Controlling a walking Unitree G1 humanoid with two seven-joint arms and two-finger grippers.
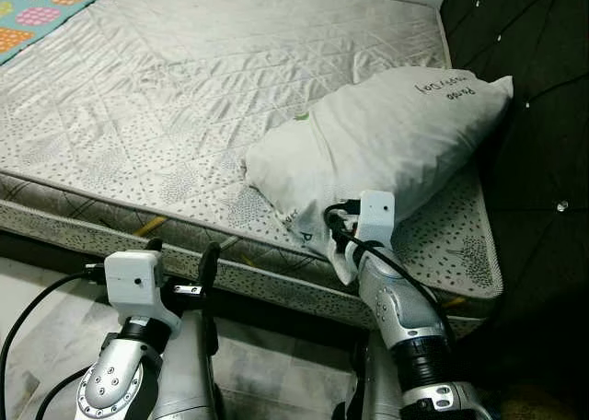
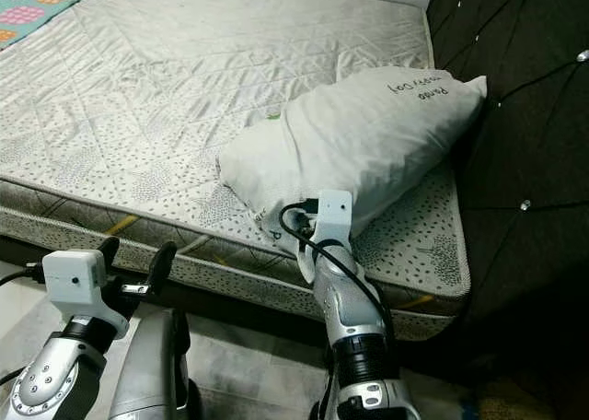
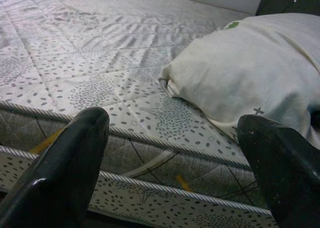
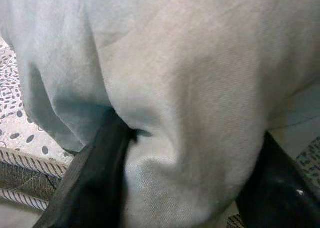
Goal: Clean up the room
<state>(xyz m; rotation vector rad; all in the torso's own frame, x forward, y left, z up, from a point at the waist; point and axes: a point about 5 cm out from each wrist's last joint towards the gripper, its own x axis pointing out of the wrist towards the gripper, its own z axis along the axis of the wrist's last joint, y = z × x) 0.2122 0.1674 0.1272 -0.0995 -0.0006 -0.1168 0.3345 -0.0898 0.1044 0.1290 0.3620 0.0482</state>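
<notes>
Both arms are silver metal with rounded, jointed casings. The left arm [image 1: 124, 374] ends in a white, boxy wrist block [image 1: 133, 277] with a small dark dot on its face, and a round silver joint below it at 6 o'clock carries a ring of small screws. A black cable [image 1: 28, 314] loops out from that block toward 8 o'clock. The left claw [image 1: 182, 259] has two long, glossy black fingers [image 3: 65, 173] with rounded tips. The right arm [image 1: 405, 328] has a black ribbed collar near its base, a similar white block [image 1: 375, 215] at the wrist, and black cables curling beside it.
</notes>
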